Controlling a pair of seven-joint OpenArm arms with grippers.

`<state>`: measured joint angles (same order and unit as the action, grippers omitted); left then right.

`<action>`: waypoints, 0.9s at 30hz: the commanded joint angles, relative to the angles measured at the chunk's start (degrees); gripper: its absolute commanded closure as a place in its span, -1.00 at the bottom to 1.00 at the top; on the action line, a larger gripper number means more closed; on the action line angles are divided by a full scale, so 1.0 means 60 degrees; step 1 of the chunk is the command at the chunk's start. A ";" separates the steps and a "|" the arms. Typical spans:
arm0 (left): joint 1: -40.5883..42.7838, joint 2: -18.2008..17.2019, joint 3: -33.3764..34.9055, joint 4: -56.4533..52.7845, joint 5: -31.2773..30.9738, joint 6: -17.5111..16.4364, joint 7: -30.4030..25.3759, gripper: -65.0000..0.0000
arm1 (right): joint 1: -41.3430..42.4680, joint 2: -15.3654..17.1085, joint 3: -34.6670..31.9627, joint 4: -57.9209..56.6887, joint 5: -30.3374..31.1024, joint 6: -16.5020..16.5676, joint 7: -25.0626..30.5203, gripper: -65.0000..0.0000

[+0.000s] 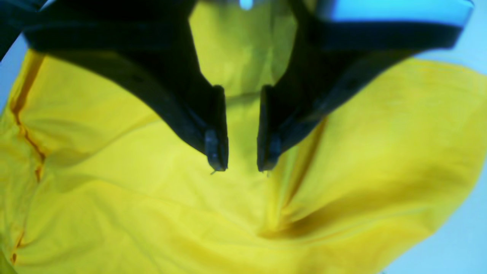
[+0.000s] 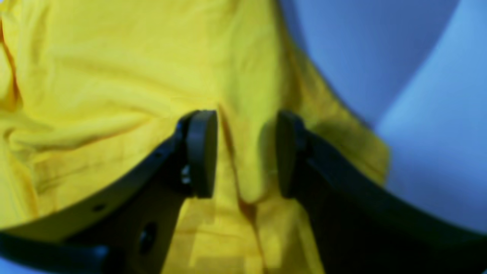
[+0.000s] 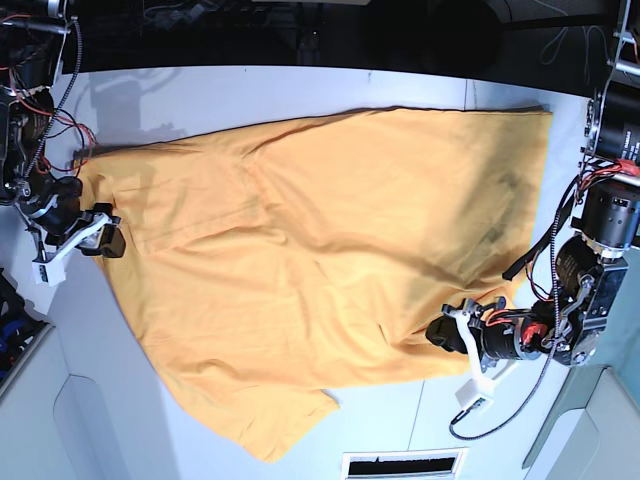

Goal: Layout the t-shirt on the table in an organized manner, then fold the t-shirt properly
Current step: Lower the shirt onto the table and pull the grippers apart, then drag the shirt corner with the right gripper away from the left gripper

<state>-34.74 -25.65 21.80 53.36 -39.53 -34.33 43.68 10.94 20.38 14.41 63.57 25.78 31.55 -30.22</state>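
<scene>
The tabletop (image 3: 300, 90) carries the t-shirt (image 3: 330, 260) spread across most of its middle, reaching close to the far edge, one sleeve trailing toward the near edge. The laying-out looks mostly done, though creases remain and no fold is started yet. The left gripper (image 1: 242, 167) sits over the cloth near one side edge, fingers parted and holding nothing. The right gripper (image 2: 243, 152) at the opposite edge is released too, a ridge of fabric between its fingers.
</scene>
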 commanded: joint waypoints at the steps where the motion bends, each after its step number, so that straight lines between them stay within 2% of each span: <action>1: -0.0229 -0.0025 -0.0047 0.0153 -0.0157 -0.0036 -0.0135 0.47 | 0.0178 0.0113 -0.0113 0.0131 0.0149 0.0073 0.0211 0.22; 8: 0.0444 0.0189 -0.0047 0.0153 0.0000 -0.0040 -0.0197 0.47 | 0.0175 0.0091 -0.1453 -0.0324 -0.0696 -0.0051 0.0758 0.22; 14: 0.0914 0.0168 -0.0047 0.0153 0.0328 -0.0040 -0.0244 0.47 | 0.0175 0.0095 -0.1519 -0.0342 -0.0696 -0.0455 0.0794 0.22; 20: 0.1056 0.0171 -0.0047 0.0153 0.0350 -0.0036 -0.0248 0.47 | 0.0171 0.0091 -0.1523 -0.0342 -0.0696 -0.0554 0.0823 0.24; 22: 0.1056 0.0171 -0.0047 0.0153 0.0350 -0.0036 -0.0251 0.47 | 0.0157 0.0087 -0.1523 -0.0342 -0.0699 -0.0543 0.0812 0.46; 25: 0.1056 0.0171 -0.0047 0.0153 0.0350 -0.0036 -0.0306 0.47 | 0.0157 0.0091 -0.1523 -0.0342 -0.0692 -0.0539 0.0783 1.00; 27: 0.1056 0.0171 -0.0047 0.0153 0.0350 -0.0036 -0.0317 0.47 | 0.0160 0.0091 -0.1523 -0.0339 -0.0688 -0.0539 0.0783 1.00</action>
<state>-26.81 -23.97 21.80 53.36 -36.69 -34.33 42.81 10.96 20.14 5.06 60.88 20.99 28.23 -26.44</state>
